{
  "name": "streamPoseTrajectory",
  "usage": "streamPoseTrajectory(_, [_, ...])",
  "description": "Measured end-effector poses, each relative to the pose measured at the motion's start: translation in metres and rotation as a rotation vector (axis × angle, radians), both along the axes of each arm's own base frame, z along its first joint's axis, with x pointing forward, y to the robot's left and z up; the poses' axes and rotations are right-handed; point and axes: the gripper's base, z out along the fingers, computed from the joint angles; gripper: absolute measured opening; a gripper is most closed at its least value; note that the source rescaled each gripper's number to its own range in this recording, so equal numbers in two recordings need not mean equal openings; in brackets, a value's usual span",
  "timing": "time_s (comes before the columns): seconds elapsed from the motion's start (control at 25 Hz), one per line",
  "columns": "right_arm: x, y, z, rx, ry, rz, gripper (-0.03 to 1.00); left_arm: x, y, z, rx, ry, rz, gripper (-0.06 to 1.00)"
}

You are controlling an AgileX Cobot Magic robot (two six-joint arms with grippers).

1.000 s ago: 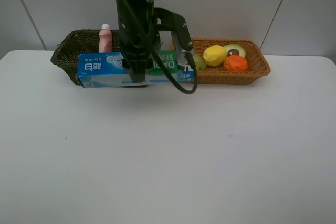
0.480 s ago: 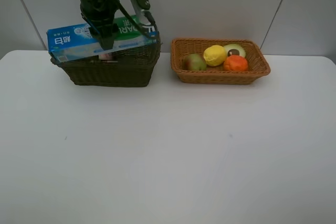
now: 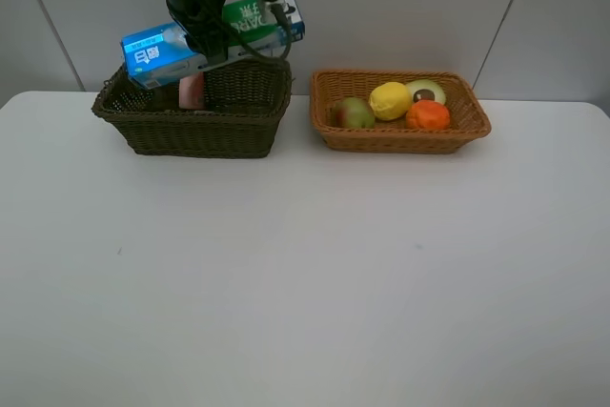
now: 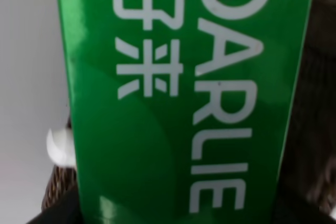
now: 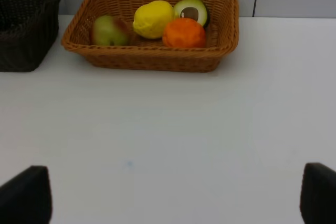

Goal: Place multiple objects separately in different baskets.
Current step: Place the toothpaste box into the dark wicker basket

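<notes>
One long DARLIE toothpaste box (image 3: 213,32), clamped crosswise by the left gripper (image 3: 203,40) at upper left, could catch the dark wicker basket (image 3: 195,128) rim; the right claw gapes wide.

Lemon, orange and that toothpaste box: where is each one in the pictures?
lemon (image 3: 390,100), high outside view, middle of its yellow skin.
orange (image 3: 428,115), high outside view, centre of the fruit.
toothpaste box (image 3: 157,52), high outside view, on its blue end.

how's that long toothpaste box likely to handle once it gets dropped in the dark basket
The toothpaste box looks like stiff, probably light carton. Held tilted above the dark basket, it looks about as long as the basket, so it may bridge the rims or rest slanted. It could also lean on the pink bottle inside.
</notes>
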Motion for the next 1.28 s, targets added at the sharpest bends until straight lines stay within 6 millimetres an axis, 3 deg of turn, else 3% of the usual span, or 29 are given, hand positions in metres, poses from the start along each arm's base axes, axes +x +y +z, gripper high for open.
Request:
streamPoseTrajectory(0.36, [0.000, 0.000, 0.000, 0.000, 0.000, 0.000, 1.00, 0.020, -0.006, -0.021, -0.054, -0.094, -0.023, 0.72])
streamPoseTrajectory(0.76, [0.000, 0.000, 0.000, 0.000, 0.000, 0.000, 1.00, 0.039, 0.019, -0.046, -0.108, -0.071, 0.071, 0.72])
streamPoseTrajectory(1.28, [0.000, 0.000, 0.000, 0.000, 0.000, 0.000, 1.00, 0.045, 0.019, -0.045, -0.177, -0.107, 0.093, 0.72])
